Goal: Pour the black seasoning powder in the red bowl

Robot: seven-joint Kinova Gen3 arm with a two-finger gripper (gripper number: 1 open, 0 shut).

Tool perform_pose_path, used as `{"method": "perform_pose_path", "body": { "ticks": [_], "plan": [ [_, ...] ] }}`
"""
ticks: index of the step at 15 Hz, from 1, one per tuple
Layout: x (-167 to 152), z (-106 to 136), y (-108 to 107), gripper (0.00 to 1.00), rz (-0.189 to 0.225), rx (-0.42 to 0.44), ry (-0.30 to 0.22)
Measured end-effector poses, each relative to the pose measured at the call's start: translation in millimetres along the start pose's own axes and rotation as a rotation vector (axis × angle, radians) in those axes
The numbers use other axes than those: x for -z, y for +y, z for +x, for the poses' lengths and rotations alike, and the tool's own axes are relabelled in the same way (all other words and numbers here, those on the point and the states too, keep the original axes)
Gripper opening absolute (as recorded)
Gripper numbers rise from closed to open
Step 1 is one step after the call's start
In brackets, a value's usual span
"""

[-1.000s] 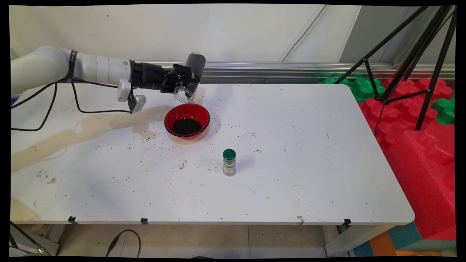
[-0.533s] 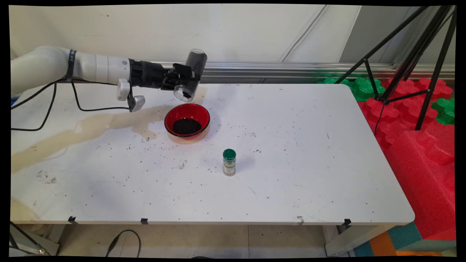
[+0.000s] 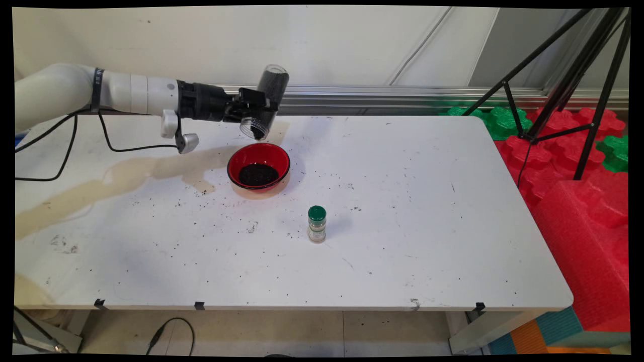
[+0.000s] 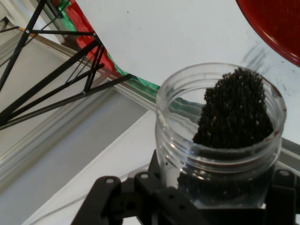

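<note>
You have the black two-finger gripper (image 3: 257, 111) clamped round a clear plastic jar of small dark grains (image 3: 265, 103), and the jar is tipped steeply — its open threaded mouth points down and toward the near side, its closed base up toward the wall. In the hand view the jar (image 4: 220, 140) sits between the gripper's black links at the bottom edge, with the dark grains (image 4: 234, 110) heaped against the far side of the mouth, right up at the lip.

Below and just nearer than the mouth stands a round red bowl (image 3: 258, 166) on the white table (image 3: 402, 211); a dark pile of the same grains (image 3: 258, 174) lies in its bottom. The jar hangs above the bowl's far rim, clear of it — no contact. A curve of the red bowl (image 4: 276, 28) also shows at the hand view's upper right.

Well apart from the bowl, toward the near right, a small spice bottle with a green cap (image 3: 317, 224) stands upright. Loose dark specks lie scattered over the tabletop, and the arm's tan shadow (image 3: 115, 181) runs from the bowl toward the table's left edge.
</note>
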Motion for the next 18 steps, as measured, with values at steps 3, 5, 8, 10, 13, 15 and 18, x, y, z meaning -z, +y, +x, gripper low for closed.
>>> {"method": "perform_pose_path", "body": {
  "ticks": [3,5,8,10,13,15,18],
  "plan": [
    [0.7,0.4,-1.5,0.0,0.008,-0.017,0.003],
    [1.3,0.7,-2.1,0.0,0.013,-0.024,0.004],
    [2.0,1.0,-3.0,0.0,0.018,-0.033,0.006],
    [2.5,1.2,-3.6,0.0,0.021,-0.037,0.006],
    [3.2,1.5,-4.3,0.0,0.025,-0.042,0.008],
    [3.7,1.7,-4.6,0.0,0.028,-0.046,0.008],
    [4.6,2.2,-5.1,0.0,0.03,-0.051,0.01]
  ]
}}
